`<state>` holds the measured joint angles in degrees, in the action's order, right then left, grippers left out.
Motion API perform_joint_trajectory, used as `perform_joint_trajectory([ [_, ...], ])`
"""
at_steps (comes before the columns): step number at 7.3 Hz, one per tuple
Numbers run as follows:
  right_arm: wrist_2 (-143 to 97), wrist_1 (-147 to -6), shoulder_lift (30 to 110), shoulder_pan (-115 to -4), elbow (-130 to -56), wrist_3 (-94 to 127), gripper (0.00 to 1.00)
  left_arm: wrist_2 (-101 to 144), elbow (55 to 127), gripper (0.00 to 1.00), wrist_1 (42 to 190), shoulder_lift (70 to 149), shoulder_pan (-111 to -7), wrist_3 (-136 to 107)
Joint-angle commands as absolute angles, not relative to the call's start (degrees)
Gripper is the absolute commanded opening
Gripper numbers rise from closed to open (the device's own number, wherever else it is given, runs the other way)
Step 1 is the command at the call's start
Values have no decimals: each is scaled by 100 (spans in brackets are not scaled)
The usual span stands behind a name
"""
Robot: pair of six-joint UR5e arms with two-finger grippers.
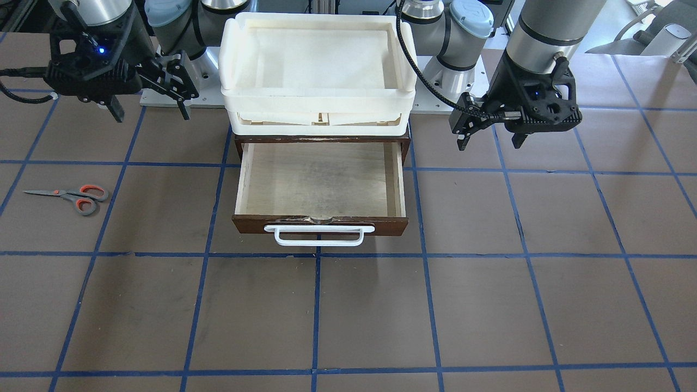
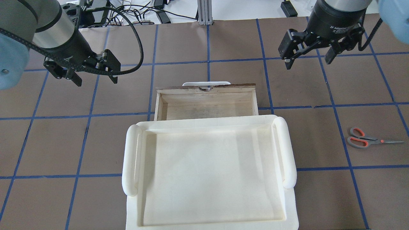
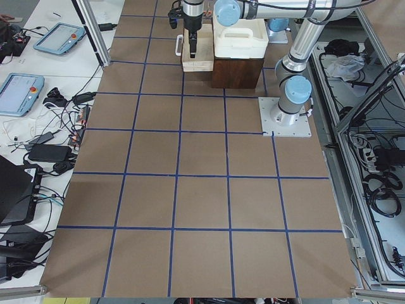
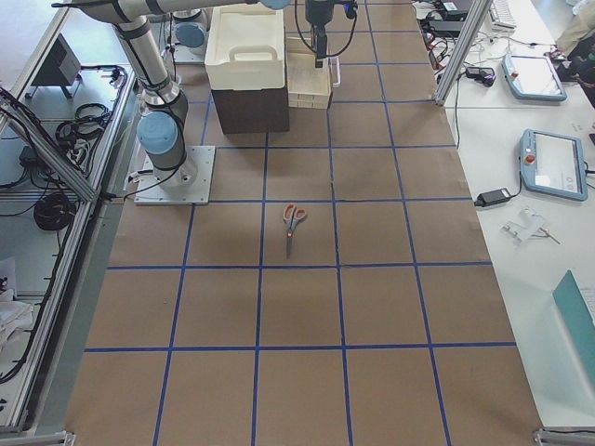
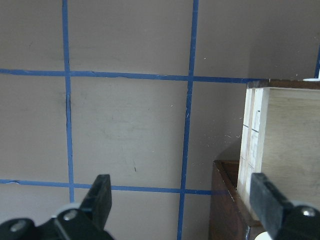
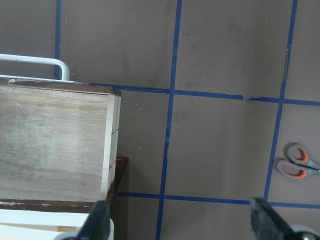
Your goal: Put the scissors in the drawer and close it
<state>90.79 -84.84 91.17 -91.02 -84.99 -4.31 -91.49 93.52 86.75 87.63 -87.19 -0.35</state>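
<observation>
The scissors [image 1: 71, 197] [image 2: 367, 140] [image 4: 294, 221] lie flat on the brown table, far out on my right side, with grey handles and orange-red inner loops; they also show at the right edge of the right wrist view [image 6: 299, 162]. The drawer [image 1: 321, 224] [image 2: 207, 95] is pulled out, and its pale wood interior holds nothing. My right gripper [image 1: 151, 113] [image 2: 308, 63] [image 6: 182, 225] hovers open between the drawer and the scissors. My left gripper [image 1: 490, 142] [image 2: 96, 81] [image 5: 182, 210] hovers open beside the drawer's other side [image 5: 257, 140].
Cream-white plastic trays [image 1: 318, 98] [image 2: 131, 159] are stacked on the dark cabinet above the drawer. Blue tape lines grid the tabletop. Tablets and cables lie on side benches [image 3: 19, 88] [image 4: 548, 158] beyond the table's long edges.
</observation>
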Motion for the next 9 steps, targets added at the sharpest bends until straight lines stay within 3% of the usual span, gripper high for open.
perform_joint_trajectory([
  [1,9079,-8490,9106,-9097,-8499,-431,100,-9158,9360,100,8675,8763,-8719,-35],
  [4,9088,-8508,9106,-9097,-8517,-474,100,-9193,9378,100,8657,8763,-8727,-35],
  [9,9123,-8482,9123,-8580,-8674,-3323,100,-9211,9378,100,8666,8763,-8719,-26],
])
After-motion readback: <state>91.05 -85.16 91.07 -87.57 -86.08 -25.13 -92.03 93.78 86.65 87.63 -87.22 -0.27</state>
